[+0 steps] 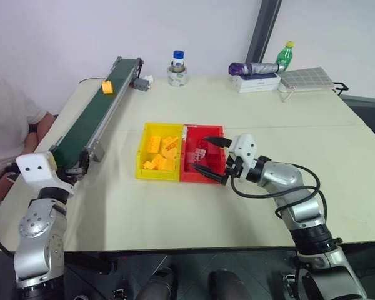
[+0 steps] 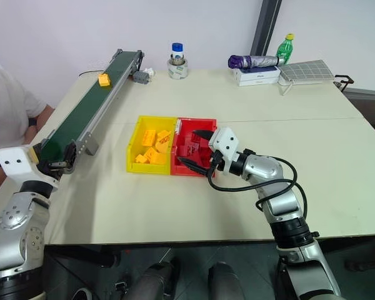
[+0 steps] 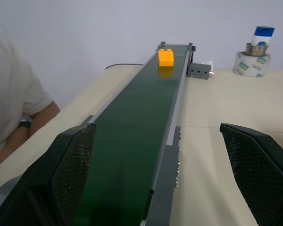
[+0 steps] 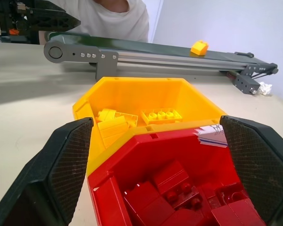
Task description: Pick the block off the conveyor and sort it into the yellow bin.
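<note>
- The block (image 1: pixel 107 87), a small yellow-orange brick, sits on the conveyor (image 1: pixel 87 124) near its far end, close to the grey motor housing.
- The conveyor runs along the left side of the desk (image 1: pixel 250 206), its dark green belt bare apart from the block.
- The left gripper (image 3: pixel 165 174) is at the near end of the conveyor, pointing along the belt; its fingers (image 3: pixel 70 169) are spread wide, one over the belt's outer rail and the other over the desk, with nothing between them.
- The block is well apart from the left gripper, at the other end of the belt.
- The yellow bin (image 1: pixel 142 150) stands near the middle of the desk, touching the red bin (image 1: pixel 189 173) on its right side, and holds several yellow bricks.
- The red bin holds red bricks.
- The right gripper (image 1: pixel 214 161) is level at the red bin's right edge, its fingers (image 1: pixel 215 142) wide apart and holding nothing.
- A person in a white shirt (image 1: pixel 9 125) sits at the left edge of the desk, beside the conveyor.
- At the far edge of the desk are a tape roll with a small bottle (image 1: pixel 177 67) on it, a folded umbrella (image 1: pixel 253 68) on a white box, and a green bottle (image 1: pixel 285 55).
</note>
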You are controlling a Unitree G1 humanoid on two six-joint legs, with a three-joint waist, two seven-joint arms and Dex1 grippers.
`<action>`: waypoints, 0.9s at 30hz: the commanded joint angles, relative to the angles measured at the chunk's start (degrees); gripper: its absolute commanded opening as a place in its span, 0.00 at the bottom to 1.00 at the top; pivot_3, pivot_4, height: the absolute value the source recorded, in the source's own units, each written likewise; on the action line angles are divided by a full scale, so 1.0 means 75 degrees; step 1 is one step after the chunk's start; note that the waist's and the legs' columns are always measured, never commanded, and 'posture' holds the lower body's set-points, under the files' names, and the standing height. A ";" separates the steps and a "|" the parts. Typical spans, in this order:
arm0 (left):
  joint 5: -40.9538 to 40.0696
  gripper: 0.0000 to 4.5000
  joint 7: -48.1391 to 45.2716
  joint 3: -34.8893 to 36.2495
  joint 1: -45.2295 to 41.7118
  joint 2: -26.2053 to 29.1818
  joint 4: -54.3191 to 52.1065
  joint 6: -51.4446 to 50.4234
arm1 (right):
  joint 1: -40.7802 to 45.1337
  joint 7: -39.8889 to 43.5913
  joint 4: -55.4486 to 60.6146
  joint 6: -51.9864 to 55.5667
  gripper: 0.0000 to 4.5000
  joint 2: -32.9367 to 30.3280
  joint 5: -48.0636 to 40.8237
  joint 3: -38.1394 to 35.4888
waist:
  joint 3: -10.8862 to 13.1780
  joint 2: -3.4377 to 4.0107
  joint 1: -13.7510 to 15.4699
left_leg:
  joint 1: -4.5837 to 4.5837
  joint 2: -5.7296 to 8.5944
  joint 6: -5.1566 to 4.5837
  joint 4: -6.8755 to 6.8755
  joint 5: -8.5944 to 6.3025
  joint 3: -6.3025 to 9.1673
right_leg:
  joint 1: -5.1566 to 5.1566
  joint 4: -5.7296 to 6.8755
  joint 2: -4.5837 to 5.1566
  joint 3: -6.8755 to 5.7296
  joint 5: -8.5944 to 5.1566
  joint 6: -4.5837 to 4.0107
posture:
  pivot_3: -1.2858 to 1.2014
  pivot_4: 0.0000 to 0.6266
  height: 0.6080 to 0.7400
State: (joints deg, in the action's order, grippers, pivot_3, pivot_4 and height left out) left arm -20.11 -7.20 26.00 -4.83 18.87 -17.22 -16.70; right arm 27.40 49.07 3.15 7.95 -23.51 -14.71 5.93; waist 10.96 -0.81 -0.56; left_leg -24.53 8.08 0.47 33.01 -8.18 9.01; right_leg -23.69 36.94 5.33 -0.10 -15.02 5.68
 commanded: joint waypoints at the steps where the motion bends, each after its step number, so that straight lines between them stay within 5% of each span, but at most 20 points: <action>1: 0.0075 0.99 0.0076 0.0138 -0.0024 0.0141 -0.0321 0.0148 | 0.0120 0.0018 0.0113 -0.0157 1.00 0.0032 -0.0053 -0.0034 | 0.0000 0.0000 -0.0001 | 0.0000 0.0000 0.0000 0.0000 0.0000 0.0000 | 0.0000 0.0000 0.0000 0.0000 0.0000 0.0000 | 0.52 0.24 1.00; 15: 0.0162 0.99 0.0004 -0.0044 -0.1028 0.0698 0.0657 -0.0304 | 0.0027 -0.0100 0.0208 -0.0144 1.00 0.0098 -0.0019 -0.0017 | 0.0000 0.0000 0.0002 | 0.0000 0.0000 0.0000 0.0000 0.0000 0.0002 | 0.0000 0.0000 -0.0001 -0.0003 0.0000 0.0000 | 0.52 0.24 1.00; 27: 0.0712 0.99 0.0030 -0.0726 -0.3916 0.1426 0.3686 -0.1056 | -0.0087 -0.0274 0.0323 -0.0125 1.00 0.0123 0.0025 0.0015 | 0.0000 -0.0002 -0.0002 | 0.0001 0.0002 0.0000 0.0004 0.0001 0.0006 | -0.0001 0.0005 -0.0006 -0.0009 0.0018 0.0033 | 0.52 0.24 1.00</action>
State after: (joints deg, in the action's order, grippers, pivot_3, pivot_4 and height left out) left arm -15.70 -6.20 21.07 -31.51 27.80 7.82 -24.86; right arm 26.67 47.36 3.30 7.82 -22.68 -14.24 6.46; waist 10.96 -0.82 -0.58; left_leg -24.52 8.10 0.48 33.04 -8.18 9.06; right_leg -23.70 36.98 5.28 -0.17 -14.89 5.93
